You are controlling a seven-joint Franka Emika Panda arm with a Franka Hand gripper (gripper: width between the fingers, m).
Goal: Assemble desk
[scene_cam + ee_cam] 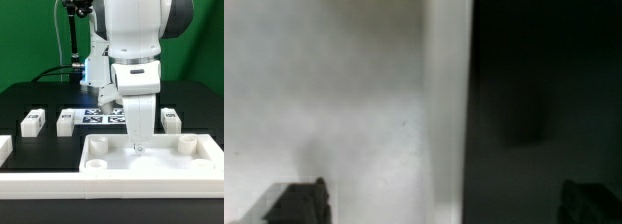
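The desk's large white panel (150,162) lies flat at the front of the black table, with round corner sockets (97,146) facing up. My gripper (138,142) points straight down over the panel's far rim, near its middle. In the wrist view the white panel (349,100) fills one side and the dark table (544,100) the other. My gripper (441,205) is open, with both dark fingertips (295,203) far apart and nothing pinched between them. Three short white legs with tags stand behind the panel: two on the exterior view's left (33,121) (67,121) and one on its right (170,119).
The marker board (98,117) lies flat behind the panel, partly hidden by my arm. Another white piece (3,148) shows at the exterior view's left edge. Green walls close the scene behind the table.
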